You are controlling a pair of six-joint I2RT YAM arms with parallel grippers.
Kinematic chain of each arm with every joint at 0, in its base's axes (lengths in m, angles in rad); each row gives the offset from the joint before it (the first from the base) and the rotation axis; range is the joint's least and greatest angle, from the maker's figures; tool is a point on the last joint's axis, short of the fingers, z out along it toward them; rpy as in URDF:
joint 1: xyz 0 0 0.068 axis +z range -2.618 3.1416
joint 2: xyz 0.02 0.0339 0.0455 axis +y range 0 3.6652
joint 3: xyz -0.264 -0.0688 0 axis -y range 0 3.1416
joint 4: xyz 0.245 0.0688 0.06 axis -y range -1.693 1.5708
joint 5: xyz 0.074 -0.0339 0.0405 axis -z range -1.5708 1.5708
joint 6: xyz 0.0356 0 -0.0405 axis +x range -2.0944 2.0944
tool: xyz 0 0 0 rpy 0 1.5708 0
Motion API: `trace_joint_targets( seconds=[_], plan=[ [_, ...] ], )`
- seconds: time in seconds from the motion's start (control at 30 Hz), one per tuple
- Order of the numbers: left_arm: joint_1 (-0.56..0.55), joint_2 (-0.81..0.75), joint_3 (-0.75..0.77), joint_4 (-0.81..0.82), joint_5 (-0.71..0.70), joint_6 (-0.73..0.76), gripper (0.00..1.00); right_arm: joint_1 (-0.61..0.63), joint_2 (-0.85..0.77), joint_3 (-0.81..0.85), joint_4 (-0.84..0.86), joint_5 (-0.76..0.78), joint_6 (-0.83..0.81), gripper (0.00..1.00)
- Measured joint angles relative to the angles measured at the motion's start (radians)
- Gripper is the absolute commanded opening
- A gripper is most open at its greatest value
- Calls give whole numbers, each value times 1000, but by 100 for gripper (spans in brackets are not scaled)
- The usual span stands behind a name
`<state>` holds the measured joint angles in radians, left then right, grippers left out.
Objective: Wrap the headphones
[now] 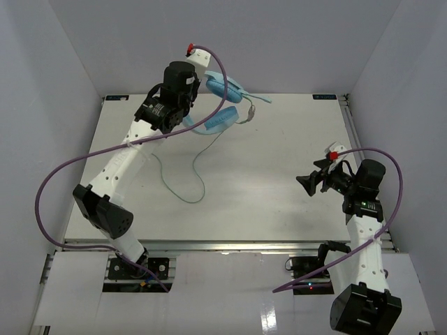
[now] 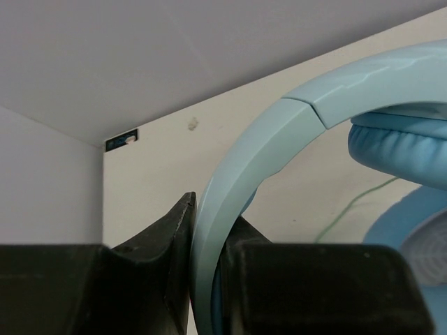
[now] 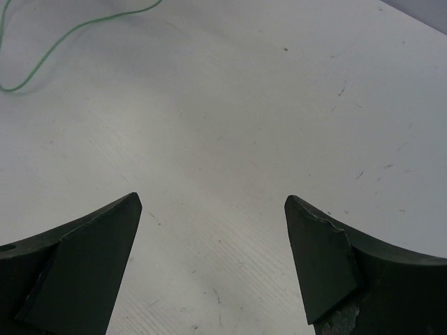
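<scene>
Clamping the headphones [image 2: 279, 132] by the headband, the left gripper [image 2: 213, 216] has a finger pressed on either side of the band. In the top view the headphones [image 1: 223, 118] hang slightly left of the middle of the table [image 1: 279, 139], close to its back edge. One cup reaches over the line where table meets wall. The cups are clear of the surface. The cable [image 1: 187, 202] trails from them toward the near side and loops on the table left of centre, well short of the near edge.

The right gripper [image 1: 305, 183] hangs near the right edge, fingers spread wide, nothing between them. Its wrist view shows only table under the gripper [image 3: 213, 209], with the cable [image 3: 70, 31] at the far upper corner. A broad stretch of table separates it from the headphones.

The left arm's purple cable [image 1: 49, 181] bows out past the left edge.
</scene>
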<state>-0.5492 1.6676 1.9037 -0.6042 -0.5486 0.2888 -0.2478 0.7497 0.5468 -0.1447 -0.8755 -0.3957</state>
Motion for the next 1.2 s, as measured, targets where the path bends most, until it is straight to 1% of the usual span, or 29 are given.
trace_joint_targets(
  seconds=[0.1, 0.2, 0.23, 0.3, 0.37, 0.47, 0.53, 0.6, 0.7, 0.8, 1.0, 1.2],
  plan=[
    [21, -1, 68, -77, 103, -85, 0, 0, 11, 0, -8, -38, -5, 90],
    [66, -5, 141, -112, 210, -176, 0, 2, 21, 0, 11, -151, 1, 90],
    [85, -9, 158, -117, 247, -212, 0, 9, 24, -1, 46, -191, 25, 90],
    [121, -12, 187, -127, 340, -285, 0, 34, 34, -2, 159, -253, 97, 90],
    [154, -10, 216, -136, 433, -366, 0, 64, 67, 0, 333, -281, 212, 90],
    [168, 8, 256, -145, 553, -475, 0, 113, 184, 31, 612, -265, 376, 90],
    [163, 23, 276, -144, 629, -538, 0, 145, 271, 89, 715, -235, 445, 90],
    [158, 30, 282, -145, 681, -583, 0, 193, 342, 159, 779, -205, 491, 90],
    [156, 33, 283, -153, 736, -630, 0, 293, 410, 258, 832, -166, 533, 90],
    [163, 33, 285, -156, 763, -668, 0, 396, 460, 334, 881, -119, 576, 90],
    [173, 33, 285, -156, 802, -720, 0, 547, 534, 354, 1056, -67, 712, 90],
    [173, 32, 285, -156, 824, -741, 0, 631, 643, 372, 1218, -38, 820, 90]
  ],
)
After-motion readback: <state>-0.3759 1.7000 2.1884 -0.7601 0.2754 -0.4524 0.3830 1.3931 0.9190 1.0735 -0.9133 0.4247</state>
